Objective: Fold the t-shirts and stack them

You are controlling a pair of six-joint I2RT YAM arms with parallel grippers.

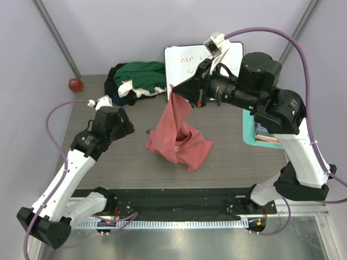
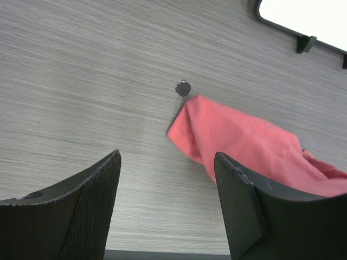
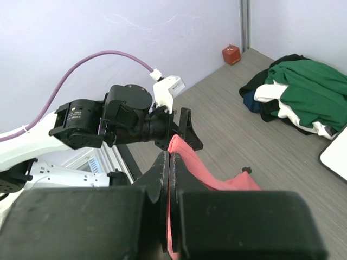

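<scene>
The grey wood-grain table (image 1: pixel 233 157) is lying beneath both pincers. The salmon-pink t-shirt (image 1: pixel 179 138), soft and crumpled, is hanging from the right pincer (image 1: pixel 174 93), whose jaws are pressing together on its upper edge. The rest of it is slumping in folds onto the table below, reaching toward the left pincer (image 2: pixel 167 157). That pincer is hovering spread, with the cloth's rounded corner just ahead of its fingertips. A heap of dark green, white and black t-shirts (image 1: pixel 135 81) is lying beyond the left pincer. A small dark speck (image 2: pixel 183 88), perhaps a peg, is sitting just past that corner.
</scene>
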